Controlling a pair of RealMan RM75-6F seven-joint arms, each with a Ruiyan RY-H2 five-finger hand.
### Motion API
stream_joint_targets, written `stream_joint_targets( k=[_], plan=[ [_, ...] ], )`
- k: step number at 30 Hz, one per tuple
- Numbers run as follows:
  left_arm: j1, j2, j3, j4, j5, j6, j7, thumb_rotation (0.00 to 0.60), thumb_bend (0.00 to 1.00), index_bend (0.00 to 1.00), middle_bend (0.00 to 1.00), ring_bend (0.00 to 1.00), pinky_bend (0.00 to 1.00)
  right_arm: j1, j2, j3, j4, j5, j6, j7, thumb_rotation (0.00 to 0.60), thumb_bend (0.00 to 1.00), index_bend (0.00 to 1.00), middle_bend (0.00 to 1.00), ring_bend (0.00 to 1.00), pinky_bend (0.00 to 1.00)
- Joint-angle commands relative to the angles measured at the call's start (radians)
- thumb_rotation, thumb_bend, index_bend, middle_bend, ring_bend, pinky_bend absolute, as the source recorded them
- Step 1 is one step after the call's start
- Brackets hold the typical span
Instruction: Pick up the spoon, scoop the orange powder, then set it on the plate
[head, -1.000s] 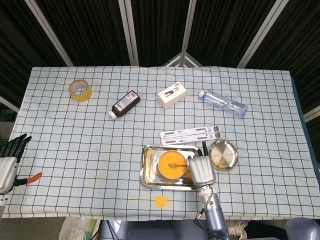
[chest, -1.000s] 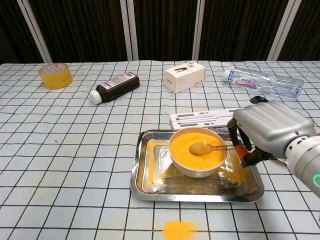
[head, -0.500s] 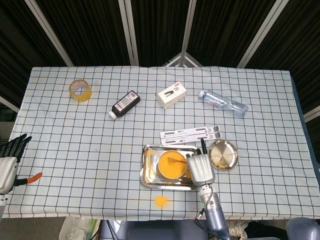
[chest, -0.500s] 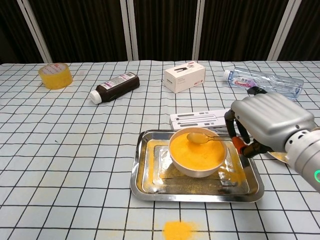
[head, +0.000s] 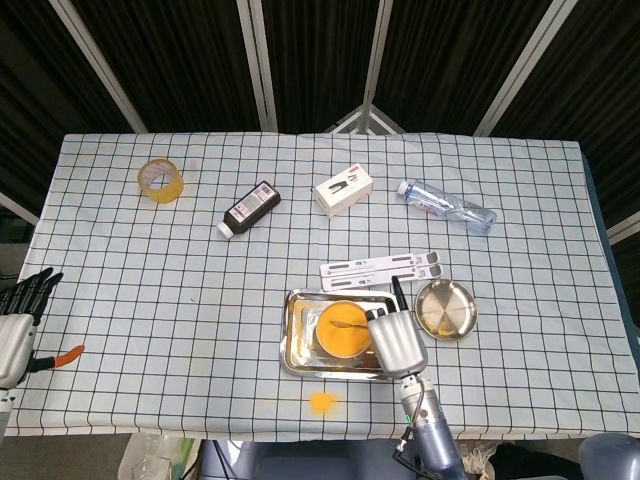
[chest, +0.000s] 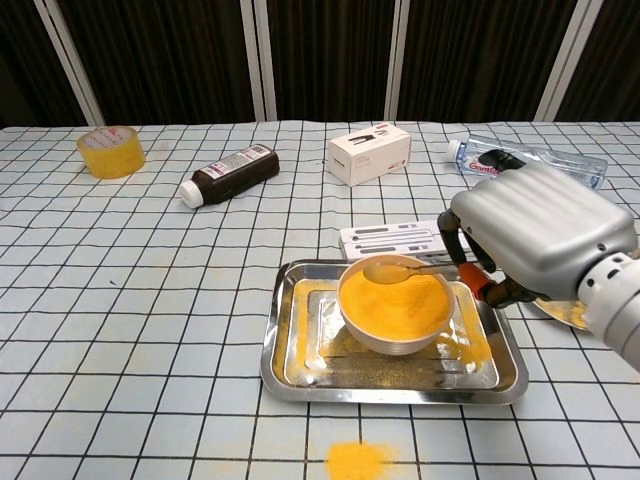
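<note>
My right hand (chest: 530, 238) (head: 396, 338) grips the handle of a metal spoon (chest: 392, 269). The spoon bowl (head: 342, 322) looks empty and hangs above the middle of a white bowl (chest: 395, 304) full of orange powder (head: 338, 335). That bowl stands in a steel tray (chest: 290, 345) (head: 293, 345). A small round metal plate (head: 447, 309) lies to the right of the tray; in the chest view my hand hides most of it. My left hand (head: 22, 310) hangs open at the table's left edge, holding nothing.
Spilled orange powder (chest: 357, 460) lies in front of the tray. A white flat stand (head: 380, 268) sits behind the tray. Further back are a white box (chest: 369, 153), a water bottle (head: 446, 204), a dark bottle (chest: 232, 172) and a tape roll (chest: 110, 150).
My right hand lifted the spoon out of the powder and moved it toward the bowl's far rim, shifting slightly left. The left hand stayed still.
</note>
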Motion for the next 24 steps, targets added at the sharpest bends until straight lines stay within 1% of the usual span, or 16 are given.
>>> stream_joint_targets(
  k=[1,8,12,18,24],
  plan=[
    [0.000,0.000,0.000,0.000,0.000,0.000,0.000,0.600,0.00,0.00,0.00,0.00,0.00,0.018,0.020,-0.042,0.046,-0.078,-0.010,-0.045,0.600,0.64,0.84,0.76,0.38,0.00],
    [-0.002,-0.001,-0.002,0.000,-0.005,-0.004,-0.001,0.600,0.00,0.00,0.00,0.00,0.00,0.026,0.035,-0.081,0.069,-0.149,-0.036,-0.093,0.600,0.65,0.85,0.78,0.40,0.00],
    [-0.001,-0.001,-0.003,-0.001,-0.004,-0.001,0.000,0.600,0.00,0.00,0.00,0.00,0.00,0.033,0.040,-0.097,0.085,-0.186,-0.053,-0.146,0.600,0.65,0.86,0.78,0.40,0.00],
    [0.000,0.000,-0.002,0.000,-0.003,0.001,-0.001,0.600,0.00,0.00,0.00,0.00,0.00,0.019,0.042,-0.101,0.089,-0.189,-0.057,-0.206,0.600,0.65,0.86,0.78,0.40,0.00],
    [-0.001,-0.001,-0.003,-0.001,-0.005,-0.003,-0.002,0.600,0.00,0.00,0.00,0.00,0.00,0.005,0.065,-0.099,0.079,-0.185,-0.063,-0.242,0.600,0.66,0.87,0.79,0.40,0.00]
  ],
)
